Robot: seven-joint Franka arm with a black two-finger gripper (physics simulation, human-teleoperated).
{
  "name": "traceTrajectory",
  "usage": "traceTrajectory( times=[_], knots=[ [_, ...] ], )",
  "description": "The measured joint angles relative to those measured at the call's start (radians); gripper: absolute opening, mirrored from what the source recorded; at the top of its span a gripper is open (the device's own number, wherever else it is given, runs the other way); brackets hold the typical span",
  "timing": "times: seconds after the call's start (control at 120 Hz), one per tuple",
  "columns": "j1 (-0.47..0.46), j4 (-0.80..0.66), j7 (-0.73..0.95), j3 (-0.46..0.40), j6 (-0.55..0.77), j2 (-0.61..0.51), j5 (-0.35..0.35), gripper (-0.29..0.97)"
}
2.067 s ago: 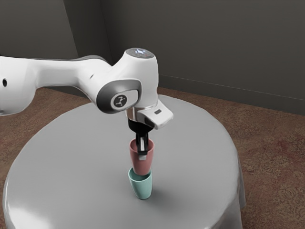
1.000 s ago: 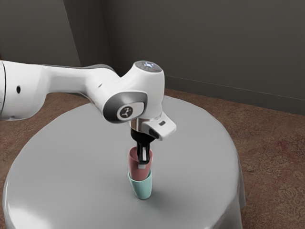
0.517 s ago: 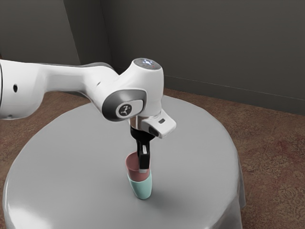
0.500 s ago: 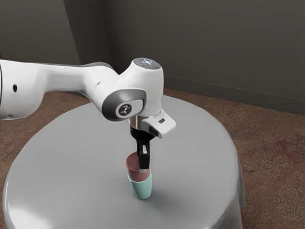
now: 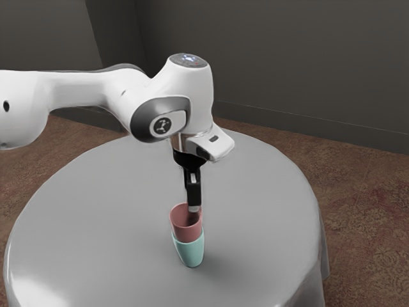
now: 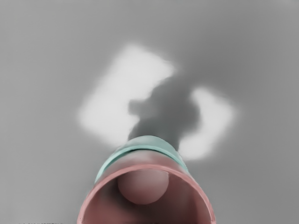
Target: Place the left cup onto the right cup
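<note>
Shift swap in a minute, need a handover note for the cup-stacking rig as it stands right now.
Gripper: hangs straight down at the rim of the pink cup. From the side I cannot tell whether it grips the cup.
Things: the pink cup sits upright, nested in the teal cup, on the grey round table.
Done: the cups are stacked.
Left: confirm the release, then lift straight up so the stack does not tip.
</note>
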Motion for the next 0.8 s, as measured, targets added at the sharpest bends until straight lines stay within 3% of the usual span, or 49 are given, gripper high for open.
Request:
traceTrajectory(
  times=[0.308,0.483,0.8],
  knots=[
    [0.085,0.066,0.058,0.027,-0.075,-0.003,0.05,0.68],
    [0.104,0.112,0.091,0.101,-0.101,-0.002,0.065,0.68],
    [0.256,0.267,0.161,0.136,-0.224,-0.01,0.072,0.68]
  ],
)
